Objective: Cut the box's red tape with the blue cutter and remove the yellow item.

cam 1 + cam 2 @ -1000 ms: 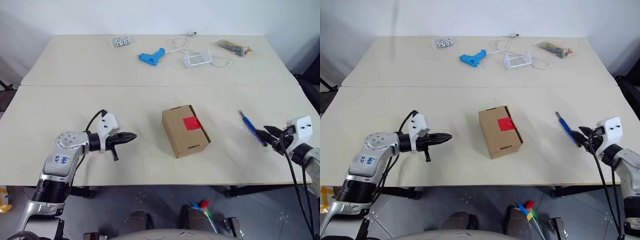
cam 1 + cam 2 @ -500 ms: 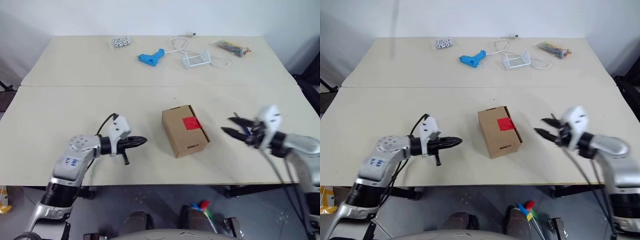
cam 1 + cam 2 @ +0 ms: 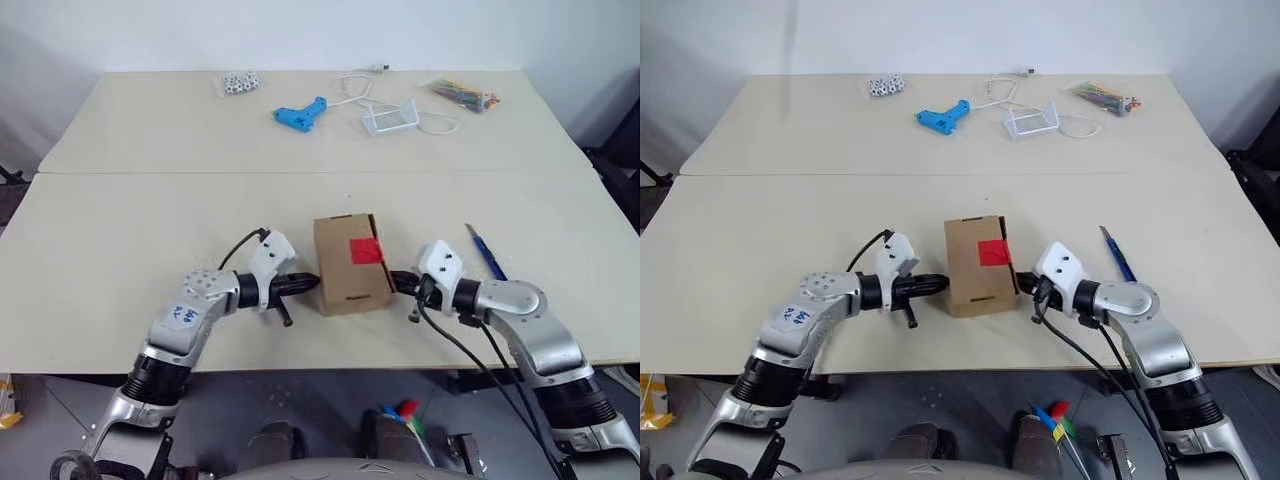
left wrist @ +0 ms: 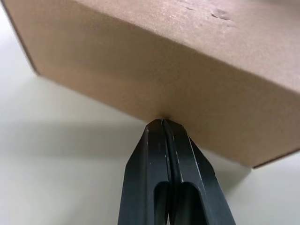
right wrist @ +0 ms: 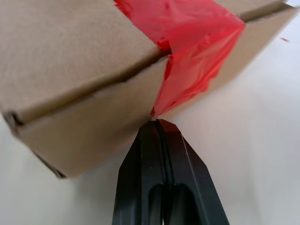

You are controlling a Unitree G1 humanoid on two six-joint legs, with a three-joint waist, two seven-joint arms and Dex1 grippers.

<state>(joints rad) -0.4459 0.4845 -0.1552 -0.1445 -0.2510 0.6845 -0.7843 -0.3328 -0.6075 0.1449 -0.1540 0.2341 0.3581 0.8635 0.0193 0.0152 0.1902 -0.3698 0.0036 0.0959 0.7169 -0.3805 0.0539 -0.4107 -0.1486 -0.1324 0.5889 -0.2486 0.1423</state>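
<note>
Box [image 3: 350, 264] with red tape [image 3: 365, 250] flanked on counter [image 3: 150, 220], left end effector [image 3: 312, 283] closed, empty, tips at box side, right end effector [image 3: 393, 282] closed, empty, tips at tape edge, blue cutter [image 3: 483, 251] lying apart

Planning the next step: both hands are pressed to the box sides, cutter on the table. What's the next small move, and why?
Probably back the right hand off and reach right for the blue cutter. The red tape looks uncut, the box is closed, and the cutter lies unheld on the table. Both hands are shut and empty, tips against opposite sides; the left hand could stay as a brace.
</note>
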